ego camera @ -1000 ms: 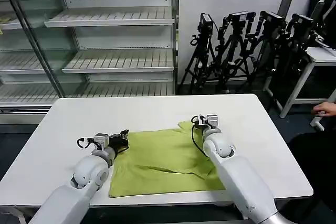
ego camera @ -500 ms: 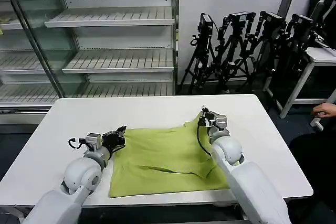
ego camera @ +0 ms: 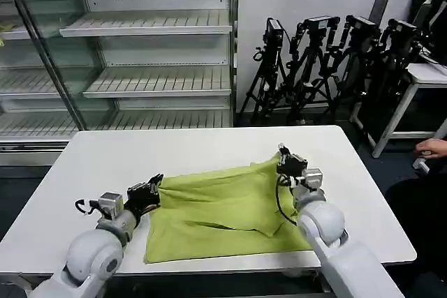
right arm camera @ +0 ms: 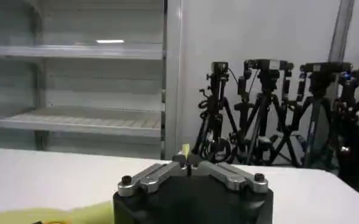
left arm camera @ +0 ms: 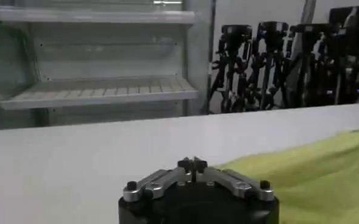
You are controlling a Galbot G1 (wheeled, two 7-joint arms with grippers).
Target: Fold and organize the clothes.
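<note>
The clothes are one lime-green T-shirt lying mostly flat on the white table. My right gripper holds its far right corner raised off the table. In the right wrist view that gripper is shut, with a sliver of green cloth sticking out between its tips and more T-shirt below. My left gripper sits at the far left corner, well above the table. In the left wrist view it is shut, and the T-shirt starts right beside its tips.
Glass-fronted shelving stands behind the table. A row of camera tripods is at the back right, with a small white side table at the right edge. Bare tabletop lies to the left of the shirt and beyond it.
Both grippers have drawn back toward me and outward. The right one has lifted the shirt's far right corner, and the far edge has followed.
</note>
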